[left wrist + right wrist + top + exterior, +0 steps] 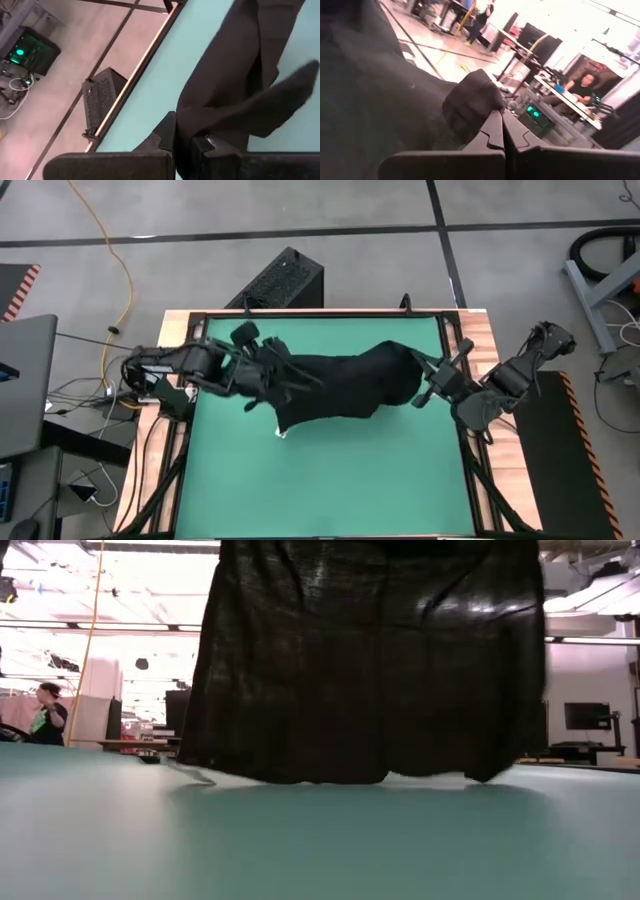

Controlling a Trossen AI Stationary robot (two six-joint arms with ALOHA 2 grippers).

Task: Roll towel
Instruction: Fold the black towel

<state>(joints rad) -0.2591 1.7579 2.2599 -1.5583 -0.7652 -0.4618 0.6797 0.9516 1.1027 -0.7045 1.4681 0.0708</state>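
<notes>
From above, the towel [335, 385] hangs stretched between the two grippers over the green mat [320, 480]. The left gripper [268, 372] pinches the towel's left end, with cloth bunched around its fingers. The right gripper [428, 383] pinches the right end, at the mat's right edge. A small white tag [282, 432] shows at the towel's lower corner, below and just right of the left gripper. A black vented box [278, 280] sits on the floor beyond the table, well apart from both grippers.

At table height, the towel [370, 660] drops like a curtain from grippers out of frame above. Its bottom edge looks to brush the mat [320, 840], though contact is hard to judge from this angle. A person [48, 712] stands far back in the room.

From the left wrist, the left gripper [187, 142] is closed narrow on a fold of towel [235, 85], which runs away from it over the mat [165, 80]. The vented box [100, 97] lies beyond the table edge.

From the right wrist, the right gripper [501, 131] has its fingertips [492, 127] pressed together on a bunched lump of towel [395, 95] just ahead of them. A seated person [582, 87] and a standing person [481, 19] show far beyond.
</notes>
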